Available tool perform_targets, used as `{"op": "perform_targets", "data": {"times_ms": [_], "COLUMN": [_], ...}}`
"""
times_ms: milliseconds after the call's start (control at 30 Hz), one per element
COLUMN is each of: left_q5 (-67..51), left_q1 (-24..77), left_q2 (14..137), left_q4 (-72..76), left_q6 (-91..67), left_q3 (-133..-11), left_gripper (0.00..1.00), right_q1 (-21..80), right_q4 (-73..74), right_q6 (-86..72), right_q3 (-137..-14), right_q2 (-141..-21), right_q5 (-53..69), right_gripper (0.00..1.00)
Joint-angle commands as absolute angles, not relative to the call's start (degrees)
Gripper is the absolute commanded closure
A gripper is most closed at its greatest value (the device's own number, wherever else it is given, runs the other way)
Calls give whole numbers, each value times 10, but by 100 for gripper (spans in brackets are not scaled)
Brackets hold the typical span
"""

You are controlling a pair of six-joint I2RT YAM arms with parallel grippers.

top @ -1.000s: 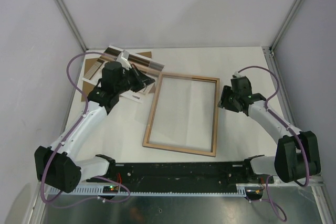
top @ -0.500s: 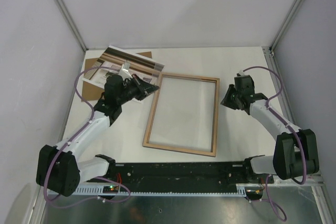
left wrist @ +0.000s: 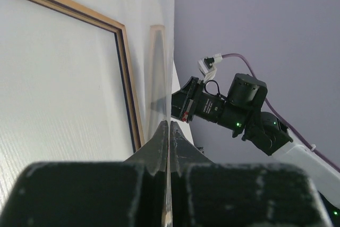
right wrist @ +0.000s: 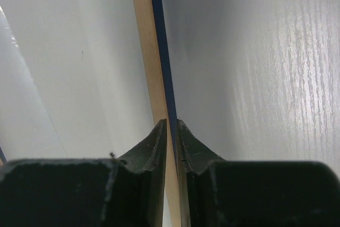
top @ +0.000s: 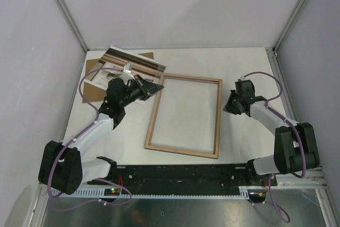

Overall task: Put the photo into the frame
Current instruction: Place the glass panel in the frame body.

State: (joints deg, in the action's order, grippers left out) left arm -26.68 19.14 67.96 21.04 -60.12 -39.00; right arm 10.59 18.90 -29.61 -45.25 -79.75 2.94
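Left gripper (top: 156, 86) pinches a clear sheet tight, the print at far left (over a brown board (top: 91, 68)). Right gripper (top: 226, 104) is just right of the frame's (top: 183, 152) right rail; frame lies mid-table (top: 244, 67), bare room beyond it.

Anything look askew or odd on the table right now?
The frame lies wood-back up and skewed, not square to the table edges. The photo lies tilted at far left. No damage visible.
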Motion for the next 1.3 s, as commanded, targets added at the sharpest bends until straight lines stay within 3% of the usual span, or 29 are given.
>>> {"op": "perform_targets", "data": {"times_ms": [0,1267], "left_q5": [-288,-238], "left_q1": [188,256], "left_q2": [689,809], "left_q4": [285,426], "left_q6": [-618,-675], "left_q3": [-378,-343], "left_gripper": [100,100], "right_q1": [103,84], "right_q4": [158,125], "right_q6": [-304,-272], "right_q3": [-445,-434], "right_q2": [-813,-896], "right_q5": [34,57], "right_gripper": [85,94]}}
